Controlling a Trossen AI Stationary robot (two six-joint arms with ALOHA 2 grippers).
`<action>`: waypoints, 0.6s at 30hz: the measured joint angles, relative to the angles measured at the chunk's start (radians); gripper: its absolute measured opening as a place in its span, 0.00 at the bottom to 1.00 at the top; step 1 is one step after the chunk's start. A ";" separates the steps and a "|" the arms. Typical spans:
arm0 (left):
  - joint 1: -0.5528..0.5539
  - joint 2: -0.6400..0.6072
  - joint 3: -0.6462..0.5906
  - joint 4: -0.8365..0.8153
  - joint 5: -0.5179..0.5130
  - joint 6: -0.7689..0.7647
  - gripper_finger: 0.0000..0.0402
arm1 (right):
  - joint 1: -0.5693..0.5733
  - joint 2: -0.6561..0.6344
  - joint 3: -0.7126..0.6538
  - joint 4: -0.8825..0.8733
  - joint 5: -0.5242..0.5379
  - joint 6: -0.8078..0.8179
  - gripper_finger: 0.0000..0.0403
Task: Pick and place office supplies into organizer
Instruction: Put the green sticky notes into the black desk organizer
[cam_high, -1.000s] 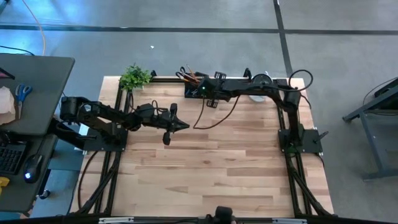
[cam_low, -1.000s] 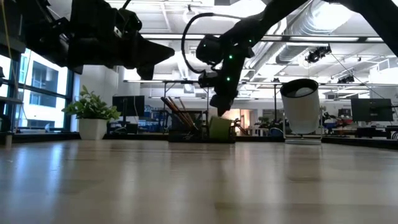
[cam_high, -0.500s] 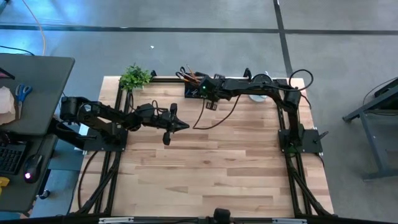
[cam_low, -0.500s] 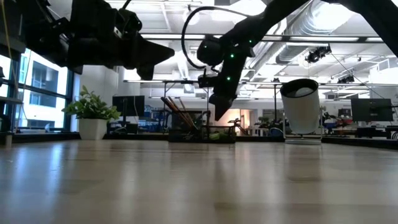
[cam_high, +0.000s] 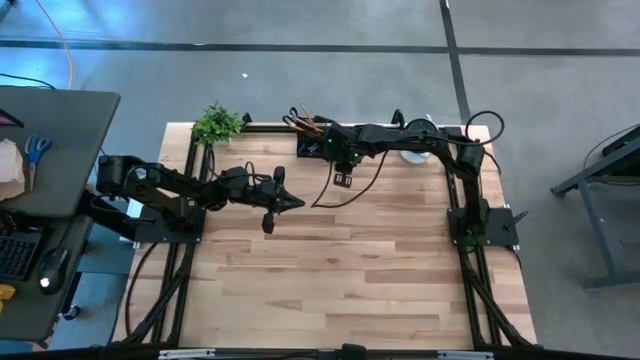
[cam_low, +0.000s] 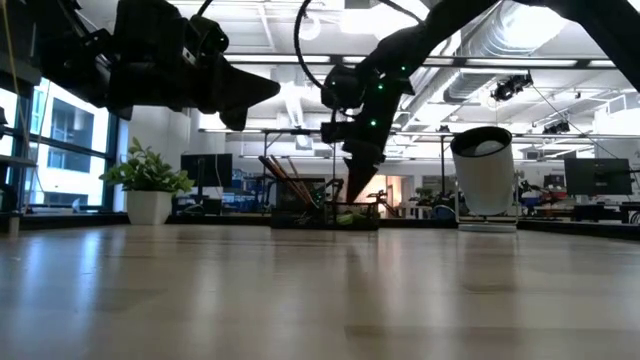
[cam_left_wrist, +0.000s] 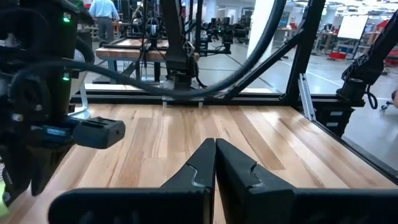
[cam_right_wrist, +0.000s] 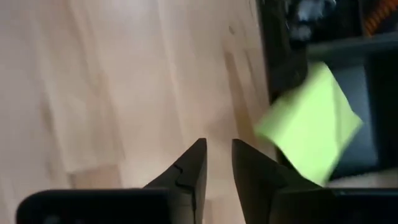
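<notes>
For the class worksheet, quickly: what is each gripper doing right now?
Left gripper: shut, holding nothing.
Right gripper: slightly open, empty, beside the sticky-note pad.

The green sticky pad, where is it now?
In the right wrist view the pad lies tilted in the black tray, at the table's far edge near the right tool.

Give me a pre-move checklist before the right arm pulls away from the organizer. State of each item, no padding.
1. Sticky-note pad released by right gripper: ok, nothing between its slightly parted fingers.
2. Pad flat in the organizer: not ok, it lies askew across the edge.
3. Right gripper above the tabletop: ok.
4. Left gripper shut, waiting mid-table: ok.
5. More supplies left on the table: cannot tell.
</notes>
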 joint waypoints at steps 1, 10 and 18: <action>0.000 0.000 0.000 0.000 0.000 0.000 0.00 | -0.001 0.005 0.000 0.016 -0.021 -0.001 0.16; 0.000 0.000 0.000 0.008 0.000 0.000 0.01 | -0.017 0.049 0.000 0.007 0.058 -0.133 0.06; 0.000 0.000 0.000 0.009 -0.011 0.000 0.01 | -0.038 0.064 0.000 0.027 0.034 -0.227 0.02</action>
